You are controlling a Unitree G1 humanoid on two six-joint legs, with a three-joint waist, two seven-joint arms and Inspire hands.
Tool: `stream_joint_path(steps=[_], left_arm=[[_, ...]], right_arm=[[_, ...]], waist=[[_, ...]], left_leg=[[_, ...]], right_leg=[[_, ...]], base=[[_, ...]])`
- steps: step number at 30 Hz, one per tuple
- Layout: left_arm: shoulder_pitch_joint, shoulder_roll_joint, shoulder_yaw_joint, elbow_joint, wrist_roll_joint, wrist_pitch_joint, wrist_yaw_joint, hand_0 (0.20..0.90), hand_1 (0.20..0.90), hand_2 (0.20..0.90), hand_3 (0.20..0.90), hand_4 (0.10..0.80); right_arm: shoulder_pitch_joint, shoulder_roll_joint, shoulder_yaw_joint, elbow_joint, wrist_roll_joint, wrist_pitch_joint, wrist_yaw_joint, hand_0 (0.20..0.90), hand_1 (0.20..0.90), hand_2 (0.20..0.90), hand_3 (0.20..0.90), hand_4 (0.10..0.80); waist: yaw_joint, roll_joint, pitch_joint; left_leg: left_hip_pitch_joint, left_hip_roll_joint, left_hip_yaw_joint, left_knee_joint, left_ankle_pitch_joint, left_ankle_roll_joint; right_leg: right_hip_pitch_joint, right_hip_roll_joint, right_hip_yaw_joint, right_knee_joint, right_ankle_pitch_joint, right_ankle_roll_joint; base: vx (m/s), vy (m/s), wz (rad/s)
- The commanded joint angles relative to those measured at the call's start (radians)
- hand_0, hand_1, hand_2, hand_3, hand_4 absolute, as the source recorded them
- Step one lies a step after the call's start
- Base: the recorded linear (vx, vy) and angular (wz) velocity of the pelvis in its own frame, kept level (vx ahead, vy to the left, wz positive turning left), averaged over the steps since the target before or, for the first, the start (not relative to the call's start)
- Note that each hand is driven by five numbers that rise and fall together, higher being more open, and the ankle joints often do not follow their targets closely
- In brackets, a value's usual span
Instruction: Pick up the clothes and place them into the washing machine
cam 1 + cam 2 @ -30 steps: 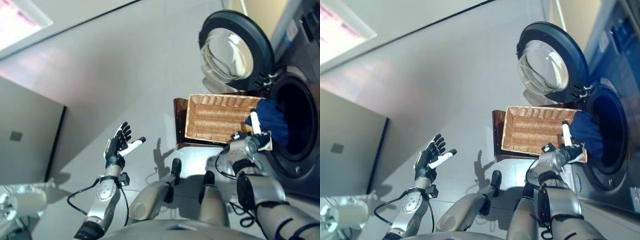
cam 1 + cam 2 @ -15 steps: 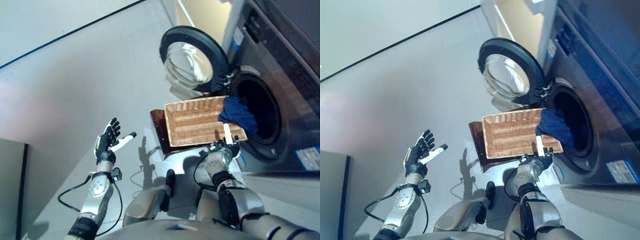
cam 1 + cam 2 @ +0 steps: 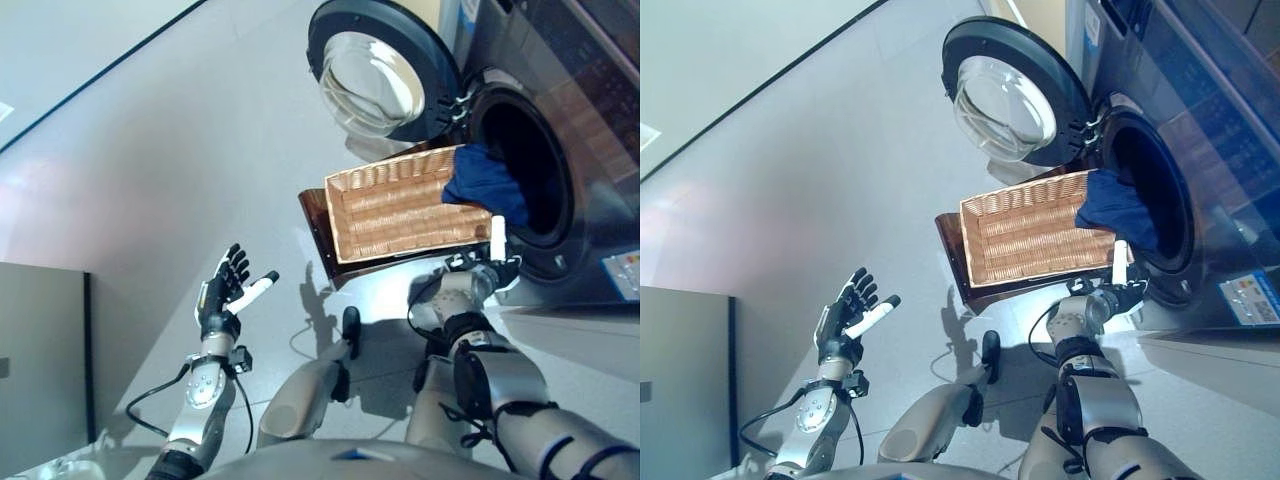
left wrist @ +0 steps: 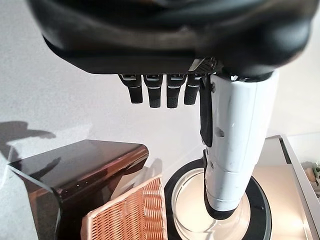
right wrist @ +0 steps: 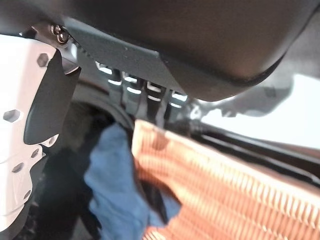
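Note:
A dark blue cloth (image 3: 484, 184) hangs over the far end of the wicker basket (image 3: 391, 208) and into the washing machine's round opening (image 3: 527, 150). It also shows in the right wrist view (image 5: 113, 186), between the basket (image 5: 225, 200) and the dark drum. My right hand (image 3: 478, 273) is at the basket's near corner by the machine, fingers straight, white thumb raised along the rim. My left hand (image 3: 224, 296) is open and empty in the air above the floor, far to the left of the basket; its straight fingers (image 4: 151, 91) show in the left wrist view.
The basket rests on a low dark brown box (image 3: 318, 232) in front of the washing machine (image 3: 590, 150). The machine's round door (image 3: 375, 70) stands open beyond the basket. A grey cabinet (image 3: 40, 370) stands at the lower left. Grey floor (image 3: 150, 180) lies to the left.
The camera has shifted, so the whole picture has moved. My right hand stays at the basket's corner and my left hand stays open; the blue cloth still hangs into the opening.

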Motion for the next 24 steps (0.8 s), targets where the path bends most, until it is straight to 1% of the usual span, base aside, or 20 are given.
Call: stream_joint_path(steps=[1, 3, 4, 7, 8, 9, 10, 11, 13, 14, 15, 19, 24], left_arm=[[-0.07, 0.038, -0.002, -0.125, -0.009, -0.116, 0.014, 0.9, 0.9, 0.9, 0.9, 0.8], [-0.069, 0.045, -0.015, -0.141, -0.009, -0.118, 0.012, 0.9, 0.9, 0.9, 0.9, 0.8], [-0.068, 0.051, -0.018, -0.156, -0.007, -0.122, 0.009, 0.9, 0.9, 0.9, 0.9, 0.8], [-0.067, 0.057, -0.021, -0.176, -0.004, -0.122, 0.008, 0.9, 0.9, 0.9, 0.9, 0.8], [-0.064, 0.066, -0.012, -0.229, -0.001, -0.133, 0.016, 0.9, 0.9, 0.9, 0.9, 0.8], [-0.065, 0.071, -0.006, -0.253, 0.005, -0.139, 0.016, 0.9, 0.9, 0.9, 0.9, 0.8], [-0.064, 0.071, -0.005, -0.257, 0.006, -0.137, 0.017, 0.9, 0.9, 0.9, 0.9, 0.8], [-0.062, 0.079, -0.003, -0.287, 0.011, -0.149, 0.015, 0.9, 0.9, 0.9, 0.9, 0.8], [-0.063, 0.087, -0.001, -0.304, 0.019, -0.154, 0.017, 0.9, 0.9, 0.9, 0.9, 0.8], [-0.066, 0.089, 0.001, -0.331, 0.018, -0.159, 0.021, 0.9, 0.9, 0.9, 0.9, 0.8], [-0.067, 0.088, 0.0, -0.331, 0.018, -0.159, 0.021, 0.9, 0.9, 0.9, 0.9, 0.8], [-0.075, 0.093, 0.005, -0.367, 0.02, -0.168, 0.029, 0.9, 0.9, 0.9, 0.9, 0.8], [-0.08, 0.085, 0.008, -0.38, 0.012, -0.17, 0.029, 0.9, 0.9, 0.9, 0.9, 0.8]], right_arm=[[-0.124, -0.012, 0.029, -0.027, -0.043, -0.057, -0.013, 0.9, 0.9, 0.9, 0.9, 0.8], [-0.151, -0.025, 0.031, -0.02, -0.05, -0.057, -0.022, 0.9, 0.9, 0.9, 0.9, 0.8], [-0.16, -0.027, 0.036, -0.022, -0.055, -0.058, -0.026, 0.9, 0.9, 0.9, 0.9, 0.8], [-0.178, -0.04, 0.037, -0.02, -0.059, -0.057, -0.033, 0.9, 0.9, 0.9, 0.9, 0.8], [-0.208, -0.054, 0.042, -0.03, -0.071, -0.063, -0.044, 0.9, 0.9, 0.9, 0.9, 0.8], [-0.221, -0.063, 0.044, -0.032, -0.073, -0.065, -0.049, 0.9, 0.9, 0.9, 0.9, 0.8], [-0.223, -0.064, 0.044, -0.031, -0.075, -0.064, -0.051, 0.9, 0.9, 0.9, 0.9, 0.8], [-0.246, -0.089, 0.04, -0.023, -0.077, -0.063, -0.057, 0.9, 0.9, 0.9, 0.9, 0.8], [-0.267, -0.108, 0.04, -0.015, -0.074, -0.063, -0.059, 0.9, 0.9, 0.9, 0.9, 0.8], [-0.3, -0.143, 0.042, 0.0, -0.079, -0.058, -0.065, 0.9, 0.9, 0.9, 0.9, 0.8], [-0.302, -0.145, 0.043, 0.002, -0.079, -0.057, -0.064, 0.9, 0.9, 0.9, 0.9, 0.8], [-0.349, -0.201, 0.053, 0.036, -0.086, -0.039, -0.063, 0.9, 0.9, 0.9, 0.9, 0.8], [-0.34, -0.204, 0.054, 0.029, -0.083, -0.041, -0.052, 0.9, 0.9, 0.9, 0.9, 0.8]], waist=[[0.029, -0.029, 0.0], [0.035, -0.022, 0.003], [0.035, -0.018, 0.009], [0.04, -0.016, 0.012], [0.045, -0.007, 0.025], [0.049, -0.001, 0.031], [0.05, -0.002, 0.029], [0.055, 0.004, 0.035], [0.062, 0.009, 0.036], [0.07, 0.017, 0.037], [0.071, 0.017, 0.036], [0.088, 0.028, 0.029], [0.096, 0.035, 0.017]], left_leg=[[-0.005, -0.029, 0.014, 0.063, -0.087, -0.019], [-0.012, -0.032, 0.014, 0.056, -0.087, -0.021], [-0.02, -0.032, 0.014, 0.052, -0.079, -0.022], [-0.03, -0.035, 0.017, 0.05, -0.082, -0.023], [-0.052, -0.04, 0.019, 0.051, -0.08, -0.024], [-0.067, -0.042, 0.019, 0.052, -0.071, -0.024], [-0.068, -0.043, 0.019, 0.054, -0.078, -0.024], [-0.081, -0.045, 0.017, 0.055, -0.077, -0.025], [-0.094, -0.047, 0.019, 0.058, -0.076, -0.026], [-0.108, -0.051, 0.018, 0.058, -0.074, -0.027], [-0.11, -0.051, 0.018, 0.058, -0.074, -0.027], [-0.121, -0.056, 0.014, 0.052, -0.069, -0.031], [-0.121, -0.059, 0.012, 0.043, -0.065, -0.034]], right_leg=[[0.067, -0.026, 0.03, -0.267, 0.133, 0.041], [0.056, -0.027, 0.034, -0.265, 0.127, 0.042], [0.047, -0.028, 0.037, -0.268, 0.136, 0.041], [0.034, -0.028, 0.04, -0.263, 0.128, 0.041], [0.01, -0.033, 0.044, -0.253, 0.126, 0.039], [-0.004, -0.035, 0.045, -0.252, 0.135, 0.037], [-0.008, -0.036, 0.045, -0.245, 0.125, 0.038], [-0.021, -0.039, 0.046, -0.24, 0.125, 0.037], [-0.036, -0.042, 0.05, -0.234, 0.123, 0.037], [-0.054, -0.047, 0.053, -0.227, 0.123, 0.037], [-0.056, -0.047, 0.053, -0.226, 0.123, 0.037], [-0.073, -0.054, 0.06, -0.221, 0.12, 0.034], [-0.071, -0.056, 0.06, -0.224, 0.119, 0.034]], base=[[0.043, 0.007, 0.05], [0.025, 0.02, 0.08], [0.026, 0.037, 0.11], [0.018, 0.03, 0.05], [0.024, 0.045, 0.04], [0.023, 0.045, 0.06], [0.015, 0.032, 0.08], [0.032, 0.022, 0.05], [0.018, 0.032, 0.06], [0.019, 0.035, 0.08], [0.033, 0.045, 0.06], [0.052, 0.033, 0.04], [0.045, 0.011, 0.02]])
